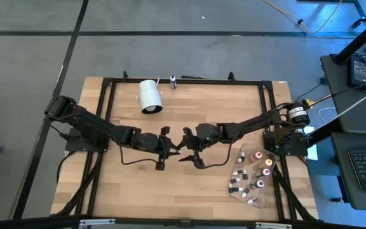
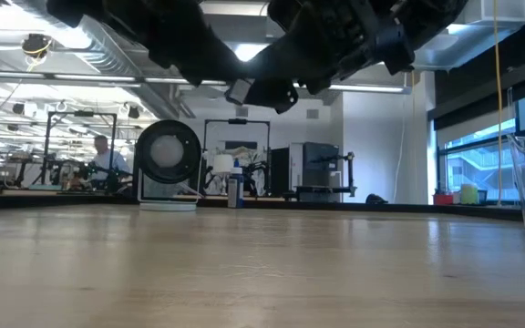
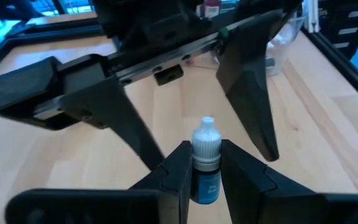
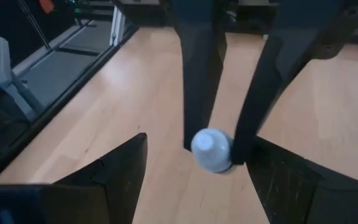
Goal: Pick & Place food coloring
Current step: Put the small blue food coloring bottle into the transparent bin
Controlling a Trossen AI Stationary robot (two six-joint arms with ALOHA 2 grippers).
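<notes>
My left gripper (image 1: 170, 151) is shut on a small food coloring bottle (image 3: 205, 163) with a blue label and a white cap, above the middle of the table. My right gripper (image 1: 189, 147) faces it from the table's right, open. Its two fingers (image 3: 253, 106) stand on either side of the bottle's cap end without touching it. In the right wrist view the white cap (image 4: 211, 150) points at the camera. Several more food coloring bottles stand in a clear tray (image 1: 237, 191) at the near right. My left gripper pinches the bottle's blue body (image 3: 204, 183), just below the cap, between its two fingers. The fingers come from the table's left, slanting a little downward, and lie along the bottle. The white cap (image 3: 206, 140) sticks out past the fingertips, and the bottle is lifted clear of the table.
A large white cylinder (image 1: 150, 96) lies on its side at the far edge, left of centre, with a small bottle (image 1: 173, 81) beside it. A black frame (image 1: 183, 81) runs around the tabletop. Bare wood (image 1: 138, 191) lies in front of both grippers.
</notes>
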